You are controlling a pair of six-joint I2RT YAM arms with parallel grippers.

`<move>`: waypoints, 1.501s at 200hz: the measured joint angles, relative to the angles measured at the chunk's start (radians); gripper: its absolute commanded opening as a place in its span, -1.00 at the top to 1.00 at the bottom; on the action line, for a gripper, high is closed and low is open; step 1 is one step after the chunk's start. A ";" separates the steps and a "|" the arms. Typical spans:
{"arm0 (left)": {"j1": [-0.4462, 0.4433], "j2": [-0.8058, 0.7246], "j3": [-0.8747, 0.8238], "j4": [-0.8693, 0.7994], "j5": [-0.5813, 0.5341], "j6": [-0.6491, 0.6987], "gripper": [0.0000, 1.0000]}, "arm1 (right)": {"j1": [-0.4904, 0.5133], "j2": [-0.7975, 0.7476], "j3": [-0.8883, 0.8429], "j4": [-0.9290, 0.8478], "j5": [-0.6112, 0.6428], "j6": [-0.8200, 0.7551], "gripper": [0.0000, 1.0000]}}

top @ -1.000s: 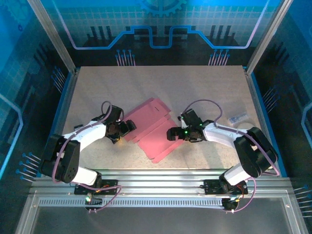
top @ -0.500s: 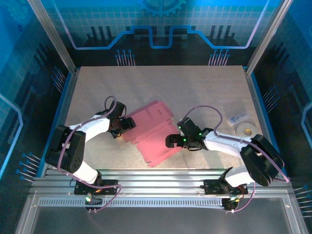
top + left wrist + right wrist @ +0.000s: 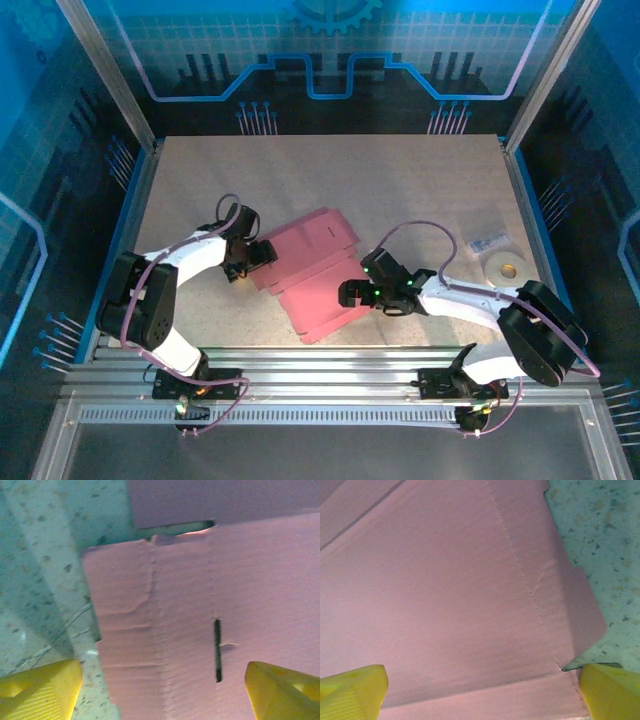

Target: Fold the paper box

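The paper box (image 3: 312,268) lies opened out flat about mid-table, pink face up, its creased panels fanning from far right to near left. None of its walls is raised yet, so the folding looks barely begun.

At the box's left edge, the left gripper (image 3: 262,255) hangs low with its yellow fingertips (image 3: 42,687) spread wide, straddling a wrinkled end flap that carries a narrow slot (image 3: 217,650). It holds nothing. It is probably placed there to catch that flap's free edge.

At the box's right edge, the right gripper (image 3: 350,293) hangs over a broad panel and its rounded tab (image 3: 582,615), jaws fully apart and also holding nothing. With one arm on each side, one could pin the sheet while the other lifts along a crease.

Well to the right of the box sits a white tape roll (image 3: 503,268), apart from the work.
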 measured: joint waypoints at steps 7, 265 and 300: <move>0.000 0.000 0.005 -0.016 -0.005 0.003 -0.72 | 0.000 0.000 0.000 0.000 0.005 0.005 -1.00; 0.007 0.100 0.123 -0.043 0.069 -0.008 -0.47 | 0.035 -0.027 -0.037 0.032 0.052 0.041 -1.00; 0.007 0.100 0.134 -0.027 0.080 -0.008 -0.46 | 0.035 -0.027 -0.037 0.031 0.052 0.041 -1.00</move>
